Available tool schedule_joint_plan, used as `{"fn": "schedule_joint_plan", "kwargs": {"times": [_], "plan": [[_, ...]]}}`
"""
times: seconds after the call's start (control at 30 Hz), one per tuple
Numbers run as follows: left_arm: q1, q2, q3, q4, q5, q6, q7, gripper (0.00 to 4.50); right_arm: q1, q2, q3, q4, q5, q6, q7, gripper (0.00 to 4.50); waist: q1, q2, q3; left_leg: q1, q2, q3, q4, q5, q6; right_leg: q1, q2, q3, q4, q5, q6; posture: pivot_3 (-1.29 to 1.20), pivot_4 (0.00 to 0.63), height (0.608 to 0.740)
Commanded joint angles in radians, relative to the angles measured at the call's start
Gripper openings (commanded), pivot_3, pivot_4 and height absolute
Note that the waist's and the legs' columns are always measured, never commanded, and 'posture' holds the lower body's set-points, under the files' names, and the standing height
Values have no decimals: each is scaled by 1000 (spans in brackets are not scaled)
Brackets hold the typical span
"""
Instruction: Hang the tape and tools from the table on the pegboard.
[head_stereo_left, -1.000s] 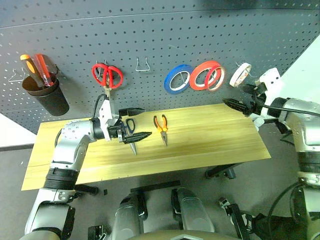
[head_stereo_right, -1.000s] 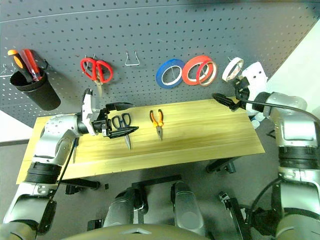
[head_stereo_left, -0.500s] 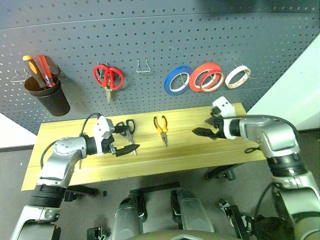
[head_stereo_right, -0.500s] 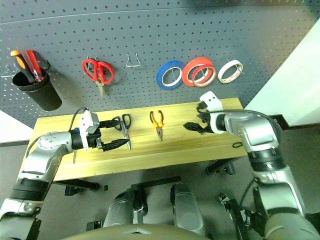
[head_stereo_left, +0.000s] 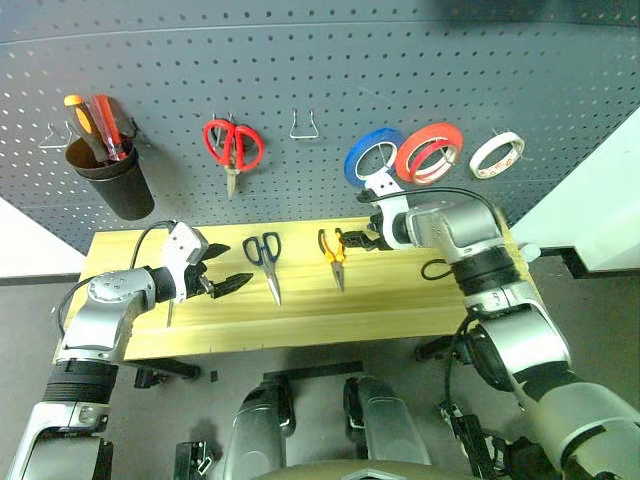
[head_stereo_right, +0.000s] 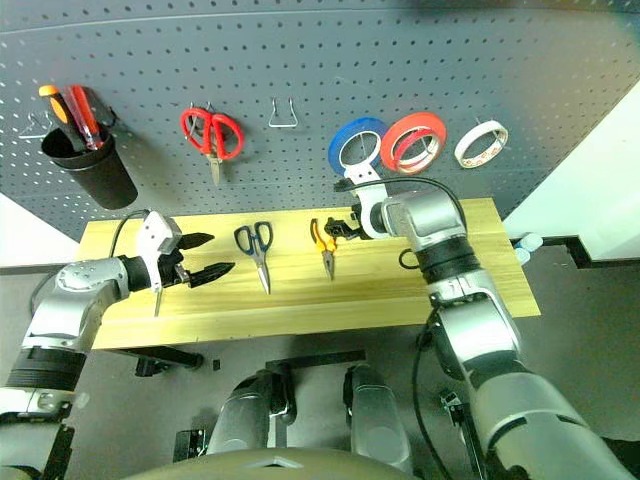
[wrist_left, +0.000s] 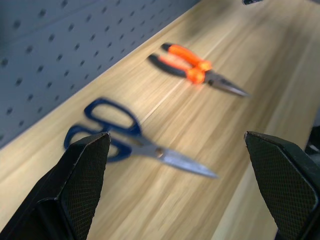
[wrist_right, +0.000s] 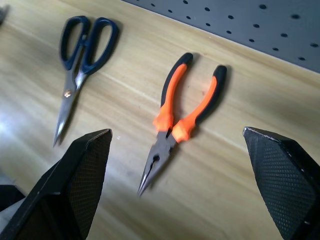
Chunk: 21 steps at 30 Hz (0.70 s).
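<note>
Hovering with jaws spread wide and empty: right gripper (head_stereo_right: 340, 228), poised just above the pliers' handle end. Lying directly ahead of those open fingers, flat on the table (head_stereo_right: 440, 285): pliers (wrist_right: 177, 117), orange-and-black handles toward the pegboard (head_stereo_right: 300, 60), slim nose pointing away from it. Lying further out past the pliers: scissors (wrist_right: 80, 57), dark blue loops toward the board, blades closed.

Also spread wide and gripping nothing: left gripper (head_stereo_left: 222, 278), tips aimed across the table at the scissors, some way short of them. Sitting under that arm and barely showing: a slim shaft (head_stereo_left: 171, 312), probably the screwdriver, too hidden to tell.

Likely handling as small, rigid, fairly light steel pieces, both of them. Rubbery pliers grips probably giving good friction; bare nose slippery and thin. Best pinching across both handles together, near the pivot, so the handles stay closed and the tool hangs balanced; handle gap then left free for a hook. Lying very flat, so fingertips needing to come right down to the wood. Scissors similar: taking hold at the pivot or blade shank, leaving the loops open for a peg.

Hanging beyond, on the board: whitish tape (head_stereo_left: 497, 153), already on a hook beside red (head_stereo_left: 428, 152) and blue (head_stereo_left: 373, 157) rolls. Waiting between the red scissors (head_stereo_left: 233, 147) and the rolls: an empty wire hook (head_stereo_left: 304, 124).
</note>
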Motion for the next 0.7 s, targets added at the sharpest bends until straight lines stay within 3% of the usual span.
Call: {"fn": "schedule_joint_plan", "kwargs": {"times": [0.03, 0.27, 0.7], "plan": [[-6, -12, 22, -37, -26, 37, 9, 4500, -48, 28, -28, 104, -25, -56, -28, 4363, 6, 1, 18, 0, 0, 0, 0, 0, 0, 0, 0, 0, 0, 0, 0, -15, 353, 730], [-52, -35, 4, -54, -50, 112, -14, 4500, -136, 103, -90, 320, -50, -152, -107, 4363, 18, 2, 67, -5, 0, 0, 0, 2, 2, -5, 0, 0, 1, 0, 1, 0, 400, 730], [-61, -46, -38, -78, -49, 138, -53, 4500, -244, 165, -166, 520, -75, -266, -170, 4363, 16, 5, 104, -14, 1, 2, -2, 4, 0, -17, 3, 0, 2, 3, 6, 2, 423, 730]]}}
